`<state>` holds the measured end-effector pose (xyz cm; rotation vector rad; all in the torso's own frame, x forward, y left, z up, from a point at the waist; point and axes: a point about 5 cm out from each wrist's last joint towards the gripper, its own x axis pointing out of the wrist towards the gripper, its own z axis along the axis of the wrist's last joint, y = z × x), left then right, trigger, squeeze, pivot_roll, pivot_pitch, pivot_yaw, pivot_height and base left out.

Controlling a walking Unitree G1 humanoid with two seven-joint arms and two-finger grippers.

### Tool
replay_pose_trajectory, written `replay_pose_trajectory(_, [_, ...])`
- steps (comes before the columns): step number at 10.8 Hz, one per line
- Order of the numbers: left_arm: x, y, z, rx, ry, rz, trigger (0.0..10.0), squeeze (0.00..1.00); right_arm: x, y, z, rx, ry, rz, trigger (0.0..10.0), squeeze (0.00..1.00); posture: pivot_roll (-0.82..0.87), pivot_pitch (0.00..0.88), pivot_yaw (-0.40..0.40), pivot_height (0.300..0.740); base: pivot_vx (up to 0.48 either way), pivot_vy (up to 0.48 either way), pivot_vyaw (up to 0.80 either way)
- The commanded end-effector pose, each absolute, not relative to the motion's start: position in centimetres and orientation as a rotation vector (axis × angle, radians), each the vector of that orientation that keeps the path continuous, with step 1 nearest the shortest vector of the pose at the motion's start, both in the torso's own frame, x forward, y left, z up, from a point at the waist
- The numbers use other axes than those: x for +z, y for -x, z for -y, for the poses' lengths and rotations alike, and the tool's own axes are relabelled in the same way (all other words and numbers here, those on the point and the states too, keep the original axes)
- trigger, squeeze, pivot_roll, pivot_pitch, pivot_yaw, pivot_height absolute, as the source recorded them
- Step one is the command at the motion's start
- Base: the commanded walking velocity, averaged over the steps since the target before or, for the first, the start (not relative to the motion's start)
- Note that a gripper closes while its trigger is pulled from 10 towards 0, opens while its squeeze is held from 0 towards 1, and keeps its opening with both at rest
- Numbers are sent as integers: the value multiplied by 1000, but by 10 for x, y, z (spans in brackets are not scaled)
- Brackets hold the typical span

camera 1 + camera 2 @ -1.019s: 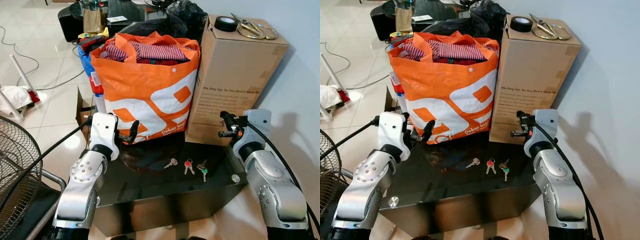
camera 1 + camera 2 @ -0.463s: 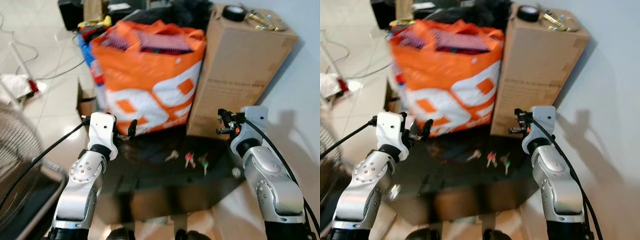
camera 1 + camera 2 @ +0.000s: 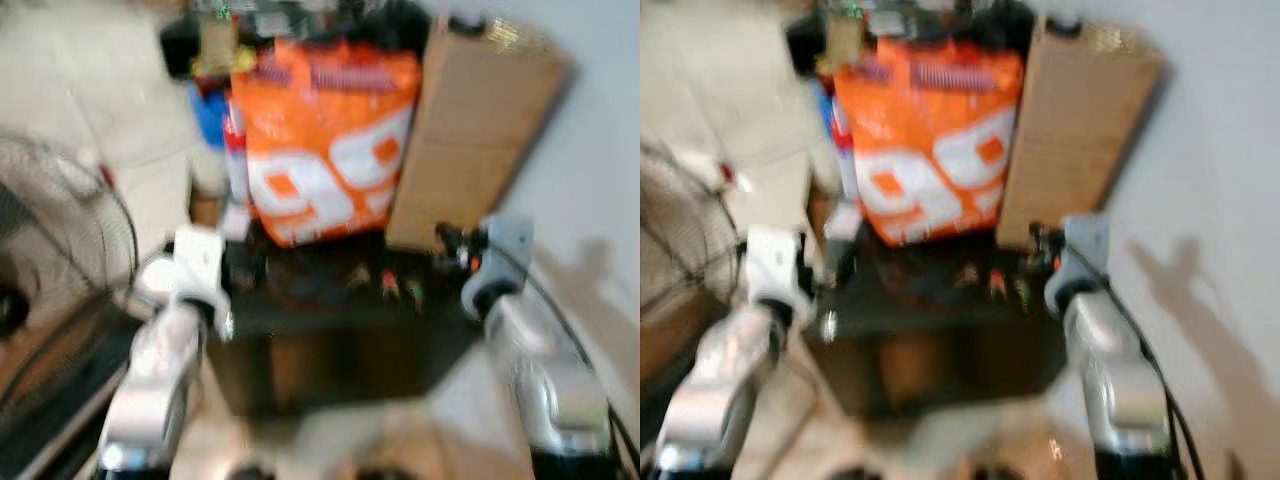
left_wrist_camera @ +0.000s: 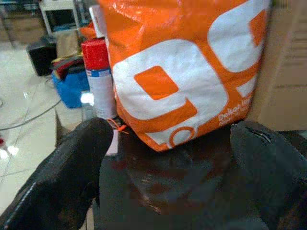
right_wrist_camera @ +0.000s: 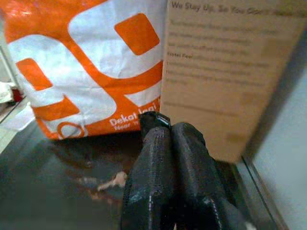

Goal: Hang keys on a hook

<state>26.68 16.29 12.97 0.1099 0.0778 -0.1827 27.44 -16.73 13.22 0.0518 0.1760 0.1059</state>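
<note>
Both eye views are blurred. Several small keys (image 3: 387,284), some with red and green heads, lie on the dark glass table (image 3: 330,330) in front of the bag and the box. One silver key (image 5: 113,180) lies on the glass to the left of my right fingers. My left gripper (image 4: 172,129) is open and empty, held low over the table's left side and facing the orange bag. My right gripper (image 5: 165,125) is shut with nothing in it, hovering over the table's right side near the box.
A stuffed orange and white bag (image 3: 330,140) and a tall cardboard box (image 3: 470,140) stand at the back of the table. A red-capped spray can (image 4: 98,76) stands left of the bag. A wire fan (image 3: 60,220) is on my left, a white wall (image 3: 1210,150) on my right.
The whole picture has shifted and gone blurred, so the camera is moving; the table now looks farther off. Both grippers hold the same posture over the table, and the keys lie where they were.
</note>
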Motion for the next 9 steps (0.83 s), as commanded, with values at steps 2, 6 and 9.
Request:
replay_pose_trajectory(2, [130, -262, -164, -165, -109, -78, 10000, 59, 133, -276, 169, 124, -23, -184, 4235, 0, 55, 0, -79, 740, -246, 0, 0])
replay_pose_trajectory(6, [126, -254, -167, -157, -118, -92, 10000, 55, 124, -275, 171, 116, 3, -217, 10000, 0, 82, 0, -97, 740, -244, 0, 0])
replay_pose_trajectory(9, [128, -257, -165, -176, -125, -86, 10000, 59, 124, -274, 175, 89, -2, -204, 10000, 0, 67, 0, -75, 740, -242, 0, 0])
